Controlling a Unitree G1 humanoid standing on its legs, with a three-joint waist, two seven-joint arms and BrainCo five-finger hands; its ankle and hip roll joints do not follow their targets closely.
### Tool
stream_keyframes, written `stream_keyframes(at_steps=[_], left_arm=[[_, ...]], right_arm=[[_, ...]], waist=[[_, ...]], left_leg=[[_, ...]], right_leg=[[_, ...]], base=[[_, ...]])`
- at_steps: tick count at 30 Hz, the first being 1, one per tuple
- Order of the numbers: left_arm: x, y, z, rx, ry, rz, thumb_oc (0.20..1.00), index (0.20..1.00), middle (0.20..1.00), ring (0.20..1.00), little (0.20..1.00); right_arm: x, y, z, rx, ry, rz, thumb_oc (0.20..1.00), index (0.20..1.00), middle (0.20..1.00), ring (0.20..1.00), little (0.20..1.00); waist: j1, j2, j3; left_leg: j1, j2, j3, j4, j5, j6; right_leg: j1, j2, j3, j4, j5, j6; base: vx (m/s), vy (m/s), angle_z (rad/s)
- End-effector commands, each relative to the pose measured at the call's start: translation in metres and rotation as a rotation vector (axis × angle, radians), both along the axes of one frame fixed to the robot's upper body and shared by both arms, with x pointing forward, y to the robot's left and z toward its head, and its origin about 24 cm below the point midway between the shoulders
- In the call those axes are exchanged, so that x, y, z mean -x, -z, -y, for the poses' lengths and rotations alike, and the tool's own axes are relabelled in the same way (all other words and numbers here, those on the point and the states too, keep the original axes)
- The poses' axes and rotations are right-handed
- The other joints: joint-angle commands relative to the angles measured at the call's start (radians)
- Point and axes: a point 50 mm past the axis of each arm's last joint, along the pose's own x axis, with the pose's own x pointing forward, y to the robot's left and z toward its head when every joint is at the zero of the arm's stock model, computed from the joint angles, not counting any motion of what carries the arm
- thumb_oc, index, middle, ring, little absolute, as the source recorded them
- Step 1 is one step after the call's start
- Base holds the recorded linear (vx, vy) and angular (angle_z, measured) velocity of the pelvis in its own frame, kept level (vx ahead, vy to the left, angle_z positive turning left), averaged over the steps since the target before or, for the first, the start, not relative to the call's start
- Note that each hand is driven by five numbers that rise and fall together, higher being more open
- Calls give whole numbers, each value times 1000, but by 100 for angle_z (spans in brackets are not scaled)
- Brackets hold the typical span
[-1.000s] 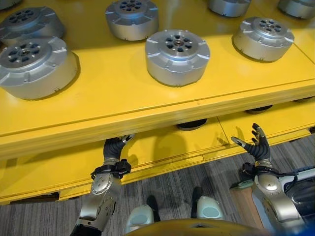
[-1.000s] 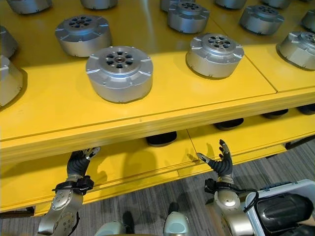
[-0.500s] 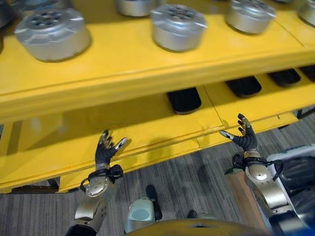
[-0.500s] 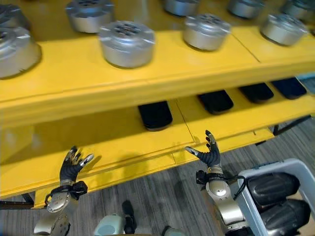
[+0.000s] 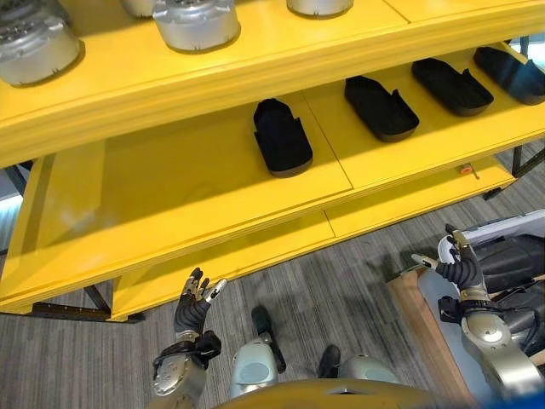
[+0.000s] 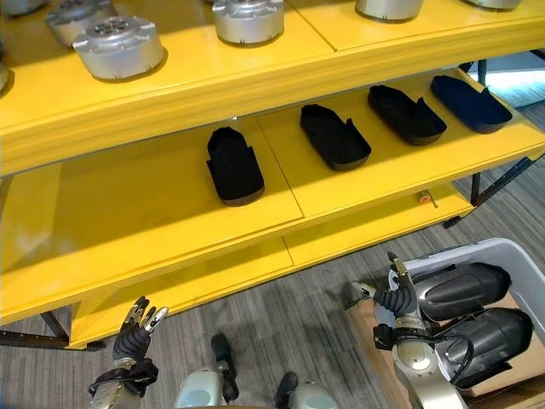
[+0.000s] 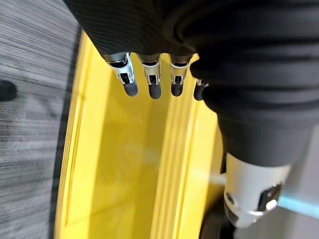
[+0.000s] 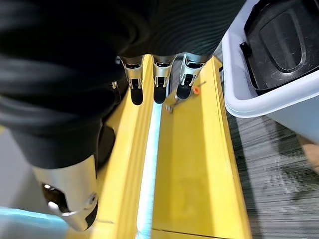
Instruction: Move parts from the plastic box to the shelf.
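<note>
A grey-white plastic box (image 6: 477,252) stands on the floor at the lower right. Two bulky black parts (image 6: 464,290) lie in it, one (image 8: 279,40) seen close in the right wrist view. My right hand (image 6: 397,296) hovers beside the box's left rim, open and empty, fingers (image 8: 159,82) straight. Low on the left, in front of the yellow shelf (image 6: 128,213), my left hand (image 5: 194,298) is open and empty too, with its fingers (image 7: 152,79) spread. Several flat black parts (image 6: 232,166) sit in a row on the shelf's middle level.
Silver round parts (image 6: 117,47) stand on the shelf's top level. The left half of the middle level (image 5: 153,179) is bare. A small orange item (image 6: 423,198) lies on the lowest ledge. A wooden board (image 5: 421,315) lies under the box. Grey carpet (image 6: 315,315) lies between shelf and box.
The camera has swung down and back from the shelf. Both hands have dropped from the shelf's edge to over the floor, and the right hand now sits by the box.
</note>
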Motion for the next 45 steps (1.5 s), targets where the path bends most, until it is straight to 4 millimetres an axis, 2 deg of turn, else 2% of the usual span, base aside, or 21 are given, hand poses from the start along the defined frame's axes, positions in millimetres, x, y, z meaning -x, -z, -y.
stream_keyframes(at_steps=[1,2,4,8,9,11,13,16,19,20,23,26,29,31,32,34,35,38,40,42,45], left_arm=[[-28,-37,9,-92,241,227,1000,1000,1000,1000,1000],[-31,-39,12,-141,290,231,1000,1000,1000,1000,1000],[-40,-43,18,-182,384,238,1000,1000,1000,1000,1000],[-53,-43,34,-218,553,253,1000,1000,1000,1000,1000],[-59,-42,45,-209,608,260,1000,1000,1000,1000,1000],[-60,-41,50,-192,622,268,1000,1000,1000,1000,1000],[-62,-40,56,-235,640,272,1000,1000,1000,1000,1000],[-67,-41,63,-183,647,267,1000,1000,1000,1000,1000],[-69,-42,64,-208,620,277,1000,1000,1000,1000,1000],[-71,-43,60,-188,540,267,1000,1000,1000,1000,1000],[-69,-40,54,-152,439,236,1000,1000,1000,1000,1000],[-69,-42,49,-99,352,253,1000,1000,1000,1000,1000],[-74,-53,44,-65,299,313,1000,1000,1000,1000,1000],[-81,-54,44,-72,257,321,1000,1000,1000,1000,1000],[-84,-55,47,-83,239,325,1000,1000,1000,1000,1000],[-84,-58,45,-94,200,317,1000,1000,1000,1000,1000],[-84,-59,42,-99,193,314,1000,1000,1000,1000,1000],[-84,-54,38,-68,168,274,1000,1000,1000,1000,1000],[-83,-50,33,-78,166,263,1000,1000,1000,1000,1000],[-82,-50,30,-87,159,262,1000,1000,1000,1000,1000],[-83,-47,29,-90,171,246,1000,1000,1000,1000,1000]], right_arm=[[-18,-23,-8,-20,-45,148,1000,1000,1000,1000,1000],[-21,-21,-15,-31,-67,147,1000,1000,1000,1000,1000],[-26,-15,-26,-41,-79,119,1000,1000,1000,1000,1000],[-24,-14,-24,-4,-70,118,1000,1000,1000,1000,1000],[-21,-12,-19,-31,-42,108,1000,1000,1000,1000,1000],[-23,-13,-21,-28,-47,113,1000,1000,1000,1000,1000],[-32,-10,-28,-35,-78,89,1000,1000,1000,1000,1000],[-29,-8,-24,-14,-29,73,1000,1000,1000,1000,1000],[-32,-6,-31,-19,-58,65,1000,1000,1000,1000,1000],[-35,-3,-36,-1,-69,33,1000,1000,1000,1000,1000],[-33,0,-31,20,-46,4,1000,1000,1000,1000,1000],[-29,3,-19,36,-16,-29,1000,1000,1000,1000,1000],[-34,-2,-7,93,-3,-18,1000,1000,1000,1000,1000],[-39,-5,-6,95,-18,-2,1000,1000,1000,1000,1000],[-41,-5,-9,109,-46,3,1000,1000,1000,1000,1000],[-43,-4,-14,102,-95,-2,1000,1000,1000,1000,1000],[-41,-3,-16,95,-111,-14,1000,1000,1000,1000,1000],[-28,4,-22,59,-151,-39,1000,1000,1000,1000,1000],[-28,5,-25,40,-164,-36,1000,1000,1000,1000,1000],[-31,4,-30,43,-210,-40,1000,1000,1000,1000,1000],[-33,5,-34,23,-226,-55,1000,1000,1000,1000,1000]], waist=[[-1,-40,3],[-4,-26,-8],[-28,-6,-37],[-91,-1,-63],[-125,-11,-64],[-122,-18,-61],[-107,-22,-57],[-138,-26,-55],[-126,-31,-57],[-111,-34,-59],[-113,-41,-62],[-109,-57,-63],[-111,-76,-44],[-118,-87,-32],[-117,-87,-28],[-100,-77,-20],[-98,-70,-20],[-110,-42,-37],[-91,-26,-30],[-72,-26,-25],[-74,-25,-30]], left_leg=[[44,-61,1,45,-175,25],[78,-101,-69,13,-181,39],[135,-106,-137,-84,-159,54],[164,-103,-125,-158,-152,76],[170,-101,-68,-158,-165,85],[178,-94,-2,-158,-169,81],[214,-70,129,-158,-195,75],[223,-56,161,-158,-193,95],[241,-29,241,-158,-192,81],[249,11,297,-157,-173,55],[251,34,309,-155,-154,37],[237,75,303,-135,-132,15],[198,154,288,17,-142,-4],[148,241,306,186,-72,-53],[130,233,273,232,-80,-51],[113,138,175,222,-139,-15],[114,114,158,165,-129,-17],[119,119,161,-90,3,-62],[82,156,110,-140,95,-78],[80,144,46,-139,61,-69],[100,115,68,-121,4,-40]], right_leg=[[56,7,87,-130,126,108],[41,21,131,-122,133,117],[8,38,201,-101,137,127],[-31,50,270,-84,149,146],[-50,53,263,-72,155,156],[-63,44,188,-46,161,168],[-89,-27,12,26,171,219],[-91,-74,63,59,175,232],[-76,-168,1,16,261,257],[-32,-167,-66,-54,243,253],[-5,-127,-68,-77,201,231],[21,-84,-62,-64,140,177],[20,-52,-53,-29,97,115],[34,-13,-47,-25,69,72],[38,1,-31,-27,67,65],[45,10,25,-26,67,70],[59,16,43,-40,67,73],[95,12,35,-74,64,96],[107,11,52,-70,64,93],[116,-5,79,-46,48,98],[116,-23,73,-27,42,103]], base=[[-74,143,-96],[8,138,-51],[45,236,-103],[-3,303,-87],[-48,252,-124],[-35,132,-174],[0,22,-215],[-15,-199,-141],[-12,-410,-65],[74,-635,-166],[90,-471,-101],[141,-537,-55],[101,-569,-39],[134,-639,-25],[155,-421,-70],[180,-128,-135],[239,60,-172],[285,198,-123],[280,249,11],[231,274,-14],[232,294,-43]])
